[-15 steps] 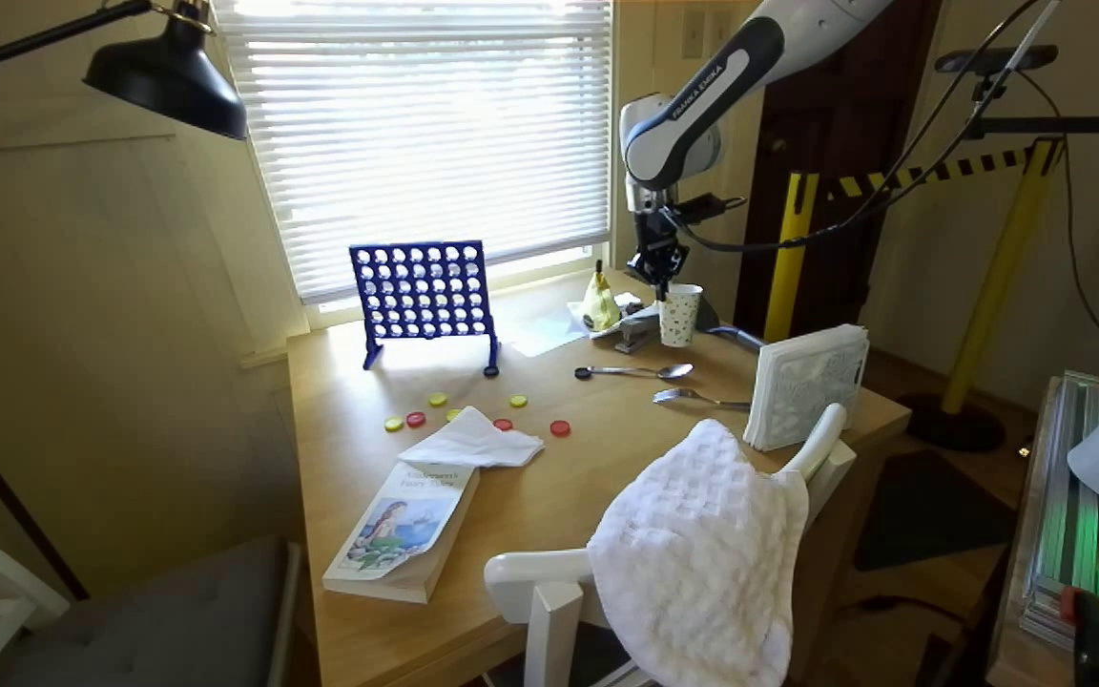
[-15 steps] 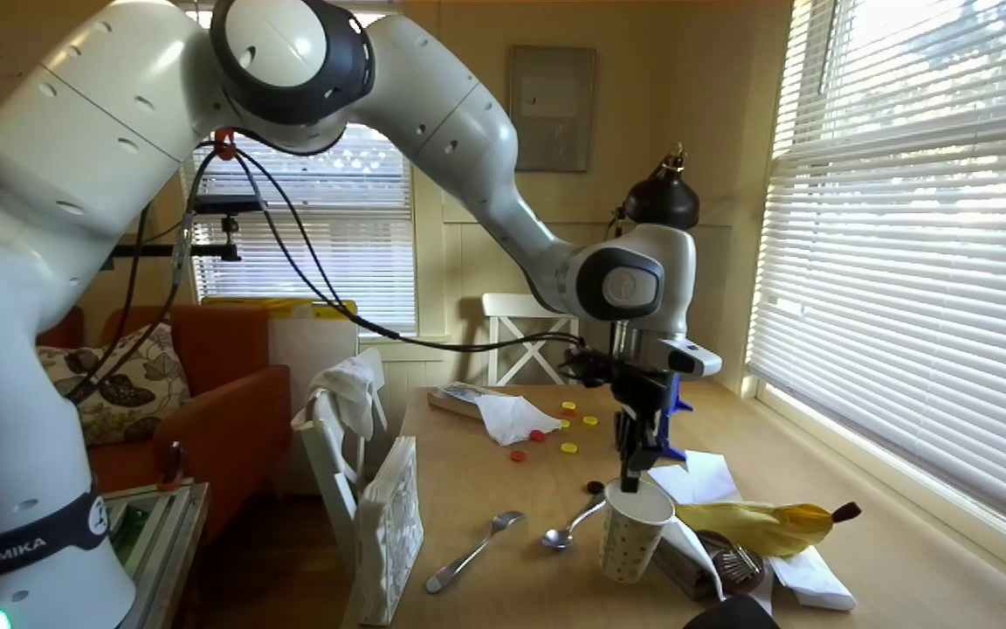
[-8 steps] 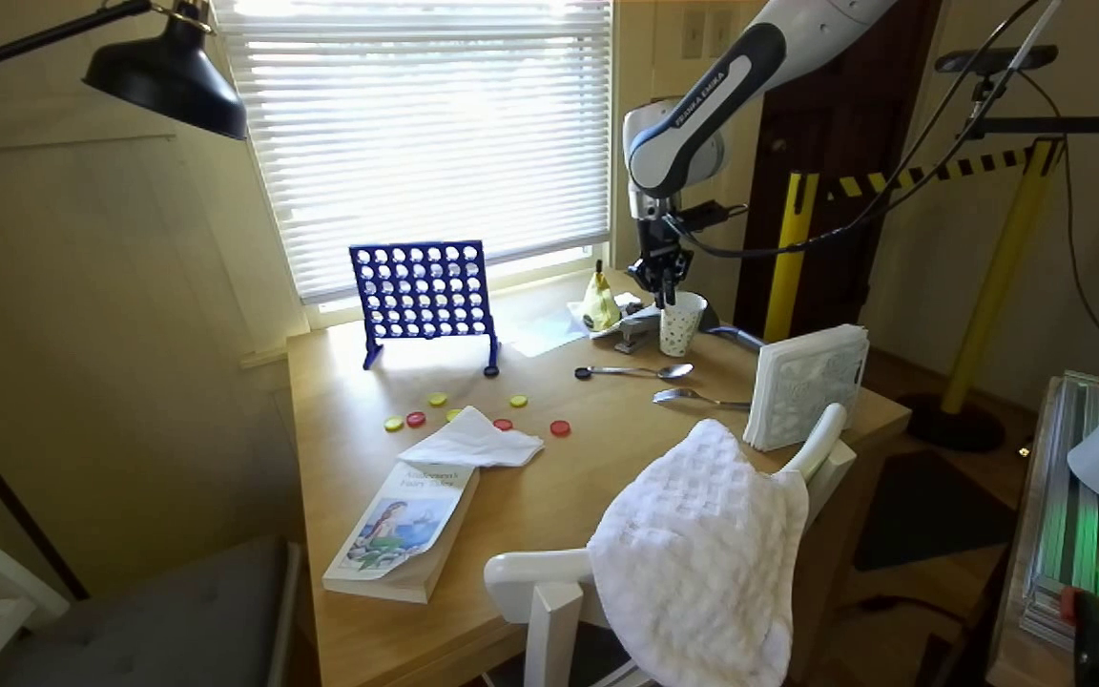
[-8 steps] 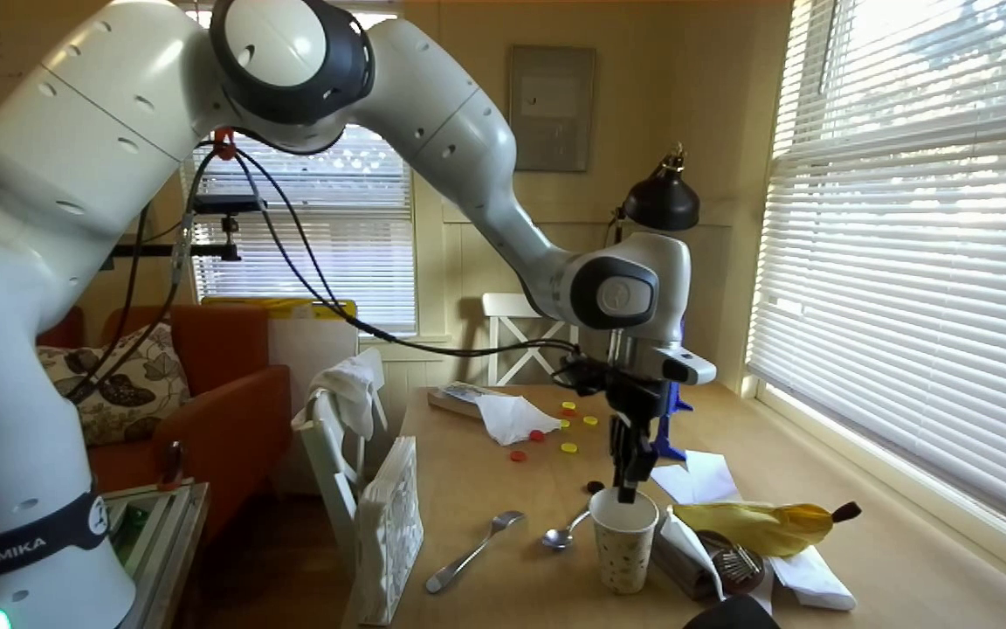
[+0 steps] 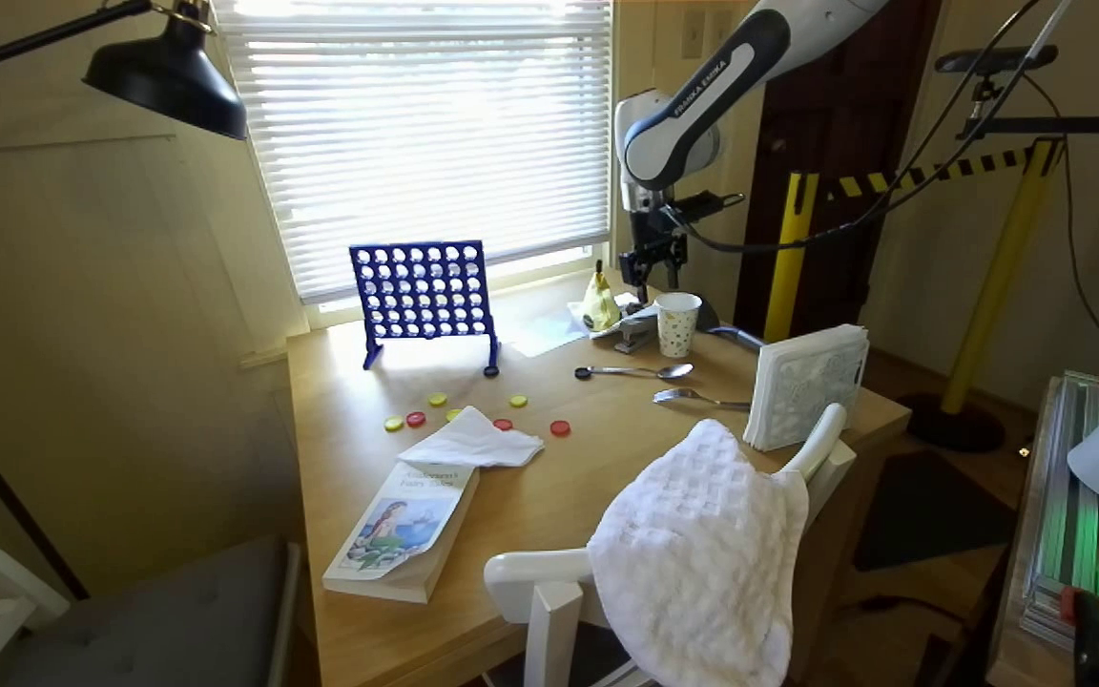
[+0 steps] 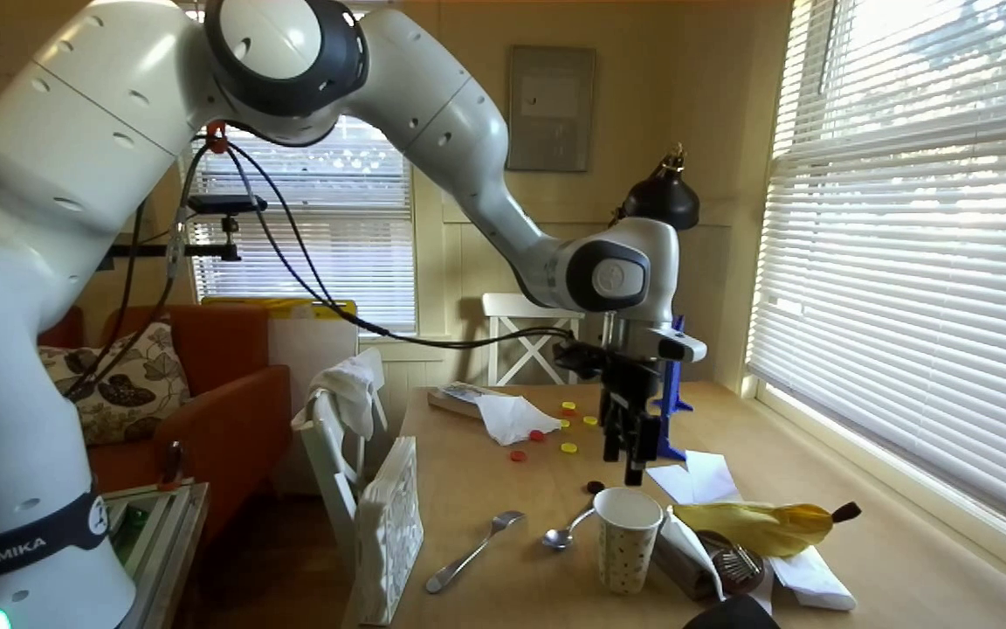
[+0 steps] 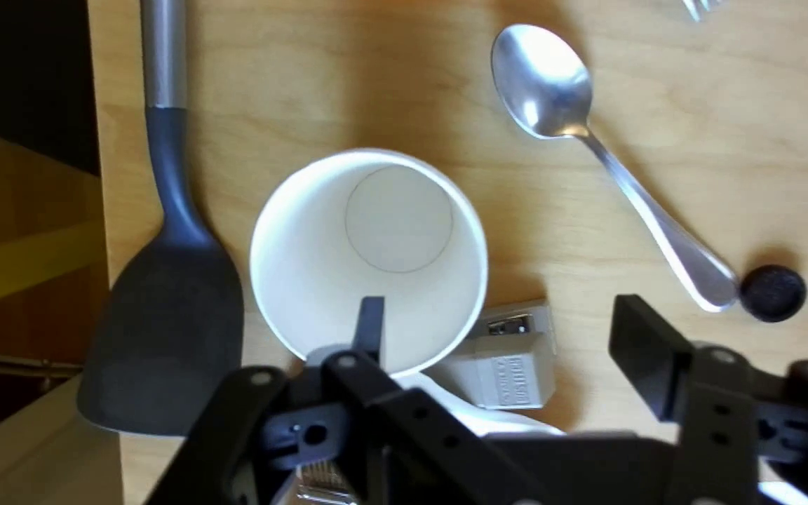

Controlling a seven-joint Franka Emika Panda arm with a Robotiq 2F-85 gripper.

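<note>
A paper cup with a small speckled pattern stands upright on the table, seen in both exterior views (image 5: 677,329) (image 6: 627,552). From above, the wrist view looks into the white inside of the cup (image 7: 404,217). My gripper (image 7: 502,315) is open, its fingers wide apart and nothing between them. One finger (image 7: 371,319) appears over the near part of the cup's mouth; the other is off to the right, over the table. In an exterior view the gripper (image 6: 624,467) hangs just above the cup, apart from its rim.
A grey stapler (image 7: 509,379) lies close beside the cup, with a black spatula (image 7: 165,337) on the opposite side. Nearby are a spoon (image 7: 544,81), a black disc (image 7: 773,293), a fork (image 6: 472,555) and a yellow pouch (image 6: 756,524). A napkin stack (image 5: 807,386) stands near the table edge.
The gripper was shut on the cup's rim, with the cup slightly raised and tilted. The cup came down onto the table, then the fingers spread and the gripper rose off it.
</note>
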